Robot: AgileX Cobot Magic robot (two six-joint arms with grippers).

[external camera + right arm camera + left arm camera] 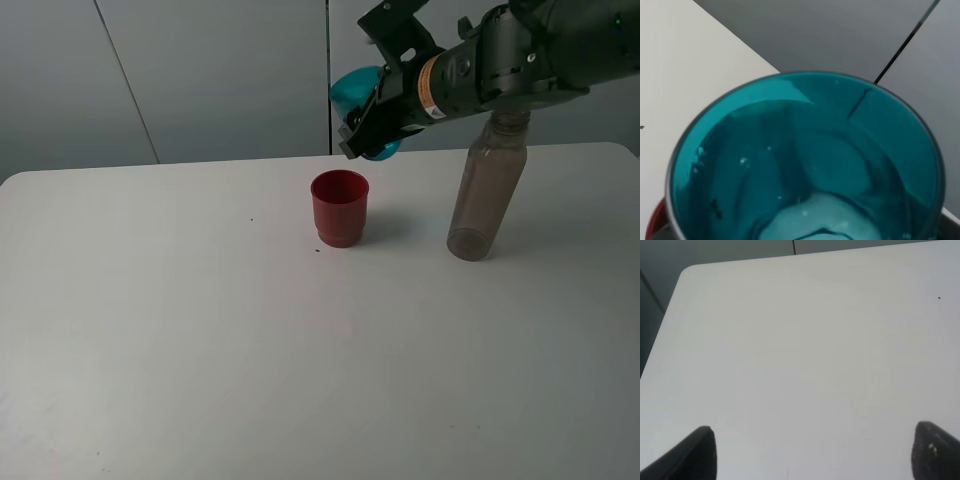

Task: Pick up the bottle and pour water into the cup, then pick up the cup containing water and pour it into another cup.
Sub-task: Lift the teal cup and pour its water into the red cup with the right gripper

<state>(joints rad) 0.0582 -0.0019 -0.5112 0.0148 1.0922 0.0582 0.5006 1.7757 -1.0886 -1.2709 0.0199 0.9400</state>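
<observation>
Grey wall panels [200, 80] back a white table [180, 360] on which two of the three task items stand. The red cup [340, 207] is near the middle, and the smoky-grey bottle [485, 190] stands well apart to its right in the high view, upright, its neck hidden behind the right arm. The third item, the teal tumbler [350, 90], is off the table, clamped between the jaws of your right gripper [362, 102], which reaches in from the upper right. Note the governing relation: the tumbler hangs above the red cup and a little beyond it, toward the wall, so the receiving mouth lies below the claw and slightly nearer the camera. From the right wrist you look straight into the tumbler [805, 160]. Droplets cling to its wall, a pale pool seems to sit at its base, and a sliver of the red cup [652, 227] shows under its rim. Its long axis appears tipped off vertical, though the claw hides how far, and no stream is visible. Judged from this, the second pour is the step in hand; bring the rim over the red mouth before tipping. Your left gripper [817, 457] hangs over bare table, its fingers [700, 455] spread wide with nothing between them — the right arm is plainly the nearer.
</observation>
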